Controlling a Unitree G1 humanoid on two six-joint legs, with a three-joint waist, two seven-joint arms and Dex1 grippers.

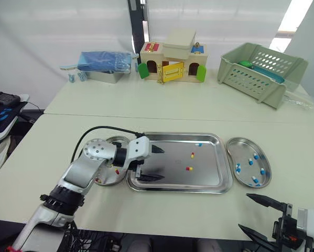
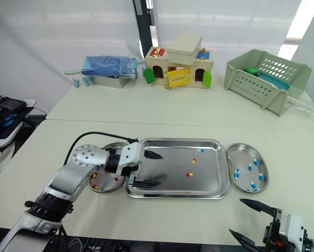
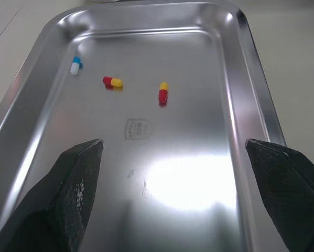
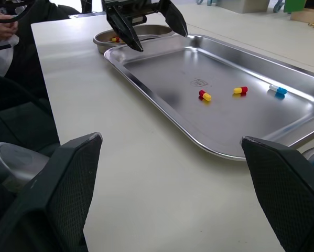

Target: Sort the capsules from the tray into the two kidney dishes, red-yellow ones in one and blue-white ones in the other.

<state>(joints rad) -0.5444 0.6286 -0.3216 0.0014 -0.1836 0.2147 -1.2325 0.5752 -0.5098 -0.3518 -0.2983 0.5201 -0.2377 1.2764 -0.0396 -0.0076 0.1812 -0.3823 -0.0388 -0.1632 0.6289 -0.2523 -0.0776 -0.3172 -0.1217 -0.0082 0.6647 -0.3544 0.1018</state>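
The steel tray point(image 1: 209, 176) lies mid-table and holds two red-yellow capsules point(image 1: 192, 155) point(image 1: 189, 168) and one blue-white capsule point(image 1: 198, 144). In the left wrist view these are the red-yellow capsules point(image 3: 112, 82) point(image 3: 163, 92) and the blue-white capsule point(image 3: 75, 65). My left gripper point(image 1: 162, 164) hangs open and empty over the tray's left end, well short of the capsules. Touching the tray's left end, a kidney dish point(image 1: 115, 140) holds red-yellow capsules. The right kidney dish point(image 1: 243, 149) holds several blue-white ones. My right gripper point(image 1: 244, 211) is open near the table's front right edge.
A green perforated basket point(image 1: 261, 71), a wooden toy house point(image 1: 172, 63) and a blue-lidded metal box point(image 1: 104, 65) stand along the far table. A black cable point(image 1: 94, 131) arcs over my left arm. Bare tabletop lies in front of the tray.
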